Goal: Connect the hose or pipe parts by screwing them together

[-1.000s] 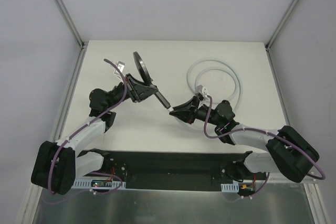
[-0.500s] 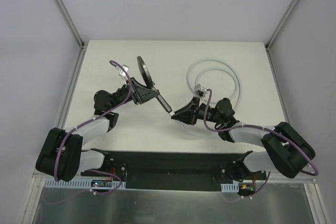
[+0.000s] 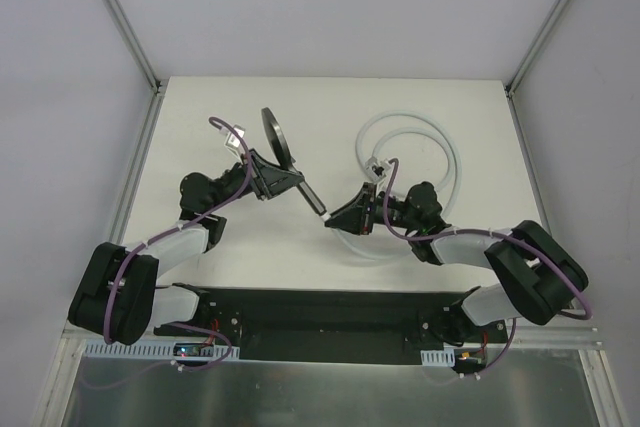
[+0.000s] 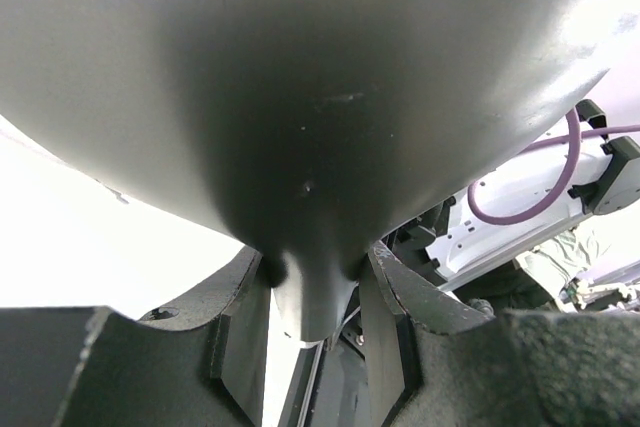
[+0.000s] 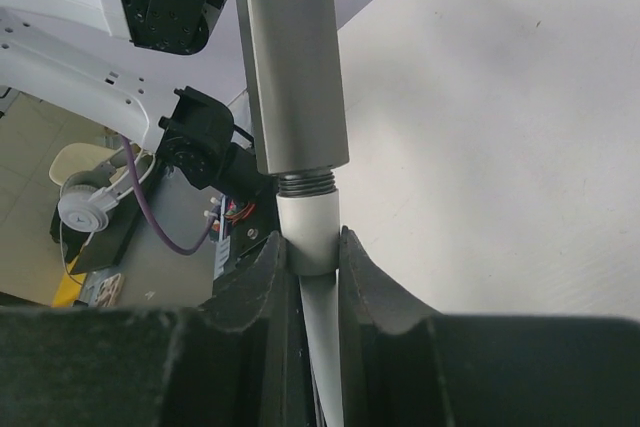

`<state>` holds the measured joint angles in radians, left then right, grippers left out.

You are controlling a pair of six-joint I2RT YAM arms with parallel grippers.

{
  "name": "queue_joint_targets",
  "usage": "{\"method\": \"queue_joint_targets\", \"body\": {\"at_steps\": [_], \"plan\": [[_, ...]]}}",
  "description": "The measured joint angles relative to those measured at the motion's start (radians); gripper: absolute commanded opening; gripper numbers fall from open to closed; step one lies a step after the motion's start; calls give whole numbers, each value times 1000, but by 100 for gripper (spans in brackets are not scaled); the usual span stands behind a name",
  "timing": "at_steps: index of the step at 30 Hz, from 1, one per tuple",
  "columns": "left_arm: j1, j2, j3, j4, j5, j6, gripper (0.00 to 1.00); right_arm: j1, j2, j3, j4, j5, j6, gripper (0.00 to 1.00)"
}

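The dark grey shower head (image 3: 272, 137) is held up off the table, its handle (image 3: 308, 192) slanting down to the right. My left gripper (image 3: 275, 179) is shut on its neck (image 4: 312, 287), just under the round head (image 4: 300, 97). My right gripper (image 3: 340, 217) is shut on the white end fitting (image 5: 308, 222) of the pale hose (image 3: 455, 162). The fitting butts against the threaded tip (image 5: 304, 183) of the handle (image 5: 288, 57), and a band of thread still shows. The rest of the hose lies coiled on the table at the back right.
The white table (image 3: 200, 107) is framed by metal rails (image 3: 135, 177) at left and right and by pale walls. A black base plate (image 3: 320, 312) with both arm mounts runs along the near edge. Purple cables (image 3: 225, 132) loop over each wrist.
The left arm has shifted and swung the shower head's handle tip lower. The right gripper has rolled and moved lower with the hose fitting, which was already at the handle's thread.
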<state>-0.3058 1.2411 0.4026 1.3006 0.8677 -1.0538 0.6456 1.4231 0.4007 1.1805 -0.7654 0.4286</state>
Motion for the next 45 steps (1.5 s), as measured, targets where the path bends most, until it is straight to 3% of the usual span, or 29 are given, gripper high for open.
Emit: {"method": "queue_joint_targets", "body": {"at_steps": [5, 10, 14, 17, 21, 24, 28, 33, 45], "plan": [[-9, 0, -7, -4, 13, 24, 0, -18, 3, 11, 24, 48, 46, 59], [-31, -56, -13, -95, 29, 90, 0, -58, -39, 4, 60, 172, 29, 74], [-42, -179, -13, -257, -12, 176, 0, -64, -140, -27, 52, 236, -55, 77], [-42, -261, 0, -424, -83, 213, 0, -29, -277, -32, -68, 316, -210, 77], [-42, -327, 40, -646, -189, 252, 0, 158, -439, -24, -264, 549, -532, 82], [-42, -375, 72, -813, -280, 270, 0, 299, -462, -24, -323, 706, -746, 84], [-49, -404, 140, -1002, -402, 279, 0, 453, -422, -10, -390, 894, -964, 85], [-60, -406, 205, -1142, -497, 275, 0, 629, -235, 96, -412, 1102, -1169, 84], [-68, -417, 219, -1283, -566, 224, 0, 699, 14, 279, -457, 1277, -1261, 80]]}}
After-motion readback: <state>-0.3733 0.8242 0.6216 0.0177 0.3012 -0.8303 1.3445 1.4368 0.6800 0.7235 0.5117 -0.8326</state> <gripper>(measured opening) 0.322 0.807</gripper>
